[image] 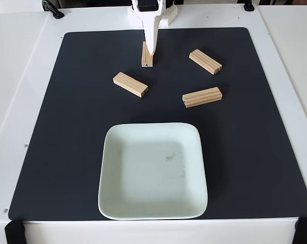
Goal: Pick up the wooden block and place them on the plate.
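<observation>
Reaching down from the top centre, the white gripper (150, 51) is touching the upper block (147, 57); can't tell if its fingers are spread or pinching. Three more blocks are lying on the black mat (52, 127): left (130, 84), upper right (205, 61), right (202, 96). The plate (152, 213) is sitting bare at bottom centre on the black mat.

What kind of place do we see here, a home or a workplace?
Probably a robot test bench, not a home: a white table with a black mat, a white robot hand above a wooden block, and an empty plate.
</observation>
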Controlling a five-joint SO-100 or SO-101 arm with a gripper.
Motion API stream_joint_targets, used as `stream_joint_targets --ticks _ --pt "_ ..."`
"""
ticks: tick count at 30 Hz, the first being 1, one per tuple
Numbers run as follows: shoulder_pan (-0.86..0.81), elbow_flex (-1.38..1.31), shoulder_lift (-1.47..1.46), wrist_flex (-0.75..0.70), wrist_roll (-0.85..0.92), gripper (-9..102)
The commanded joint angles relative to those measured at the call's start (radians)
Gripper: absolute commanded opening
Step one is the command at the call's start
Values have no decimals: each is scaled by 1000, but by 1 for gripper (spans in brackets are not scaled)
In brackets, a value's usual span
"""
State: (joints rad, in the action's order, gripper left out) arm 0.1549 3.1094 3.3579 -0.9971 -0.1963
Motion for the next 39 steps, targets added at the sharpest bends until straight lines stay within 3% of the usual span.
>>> stream_joint_targets --ticks 1,39 --pt "5 -20 6 9 8 0" --pt "100 -100 -5 -5 2 0"
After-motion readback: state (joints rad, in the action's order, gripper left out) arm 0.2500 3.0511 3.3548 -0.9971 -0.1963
